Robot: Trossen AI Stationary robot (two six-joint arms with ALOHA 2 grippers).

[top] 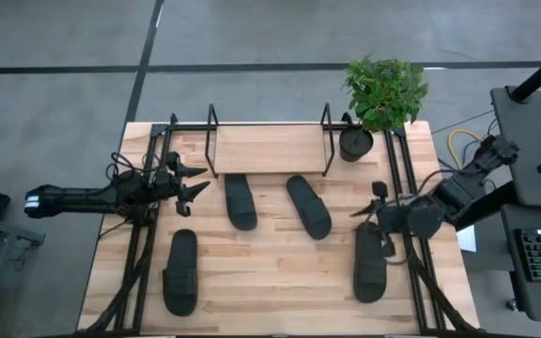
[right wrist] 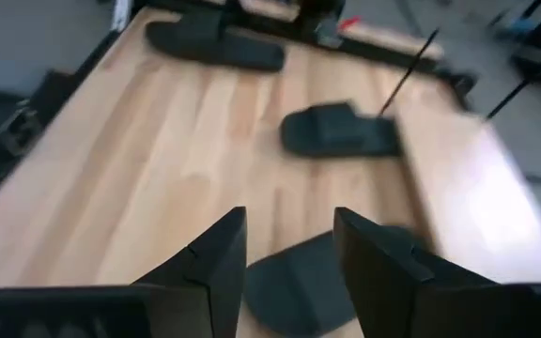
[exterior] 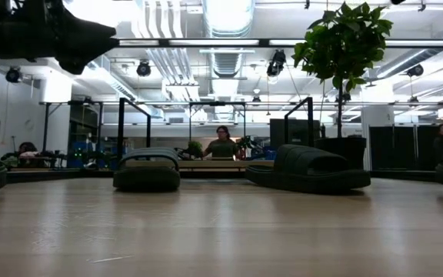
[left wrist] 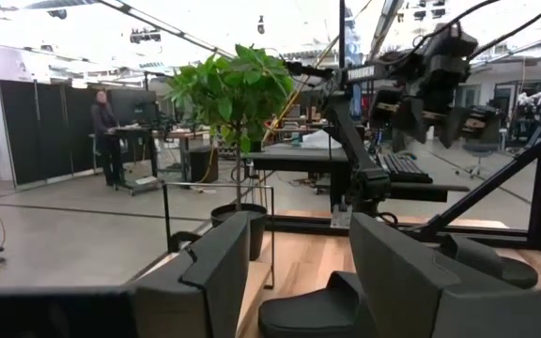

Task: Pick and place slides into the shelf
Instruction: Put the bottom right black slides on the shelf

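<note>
While all four slides (top: 239, 201) lie on the surface (top: 270, 272) before the bare shelf (top: 269, 148), nothing is placed; left gripper (top: 192, 180) and right gripper (top: 369, 200) hover, fingers spread.

— What sits on the wooden table (top: 270, 272)?
— Four black slides: one (top: 180, 272) near the left front edge, one (top: 240, 201) just in front of the shelf (top: 269, 148), one (top: 308, 207) angled beside it, one (top: 369, 262) at the right.
— And the shelf?
— Its light board lies at the table's back edge between two black wire uprights, bare on top. A potted plant (top: 356, 143) stands just right of it.
</note>
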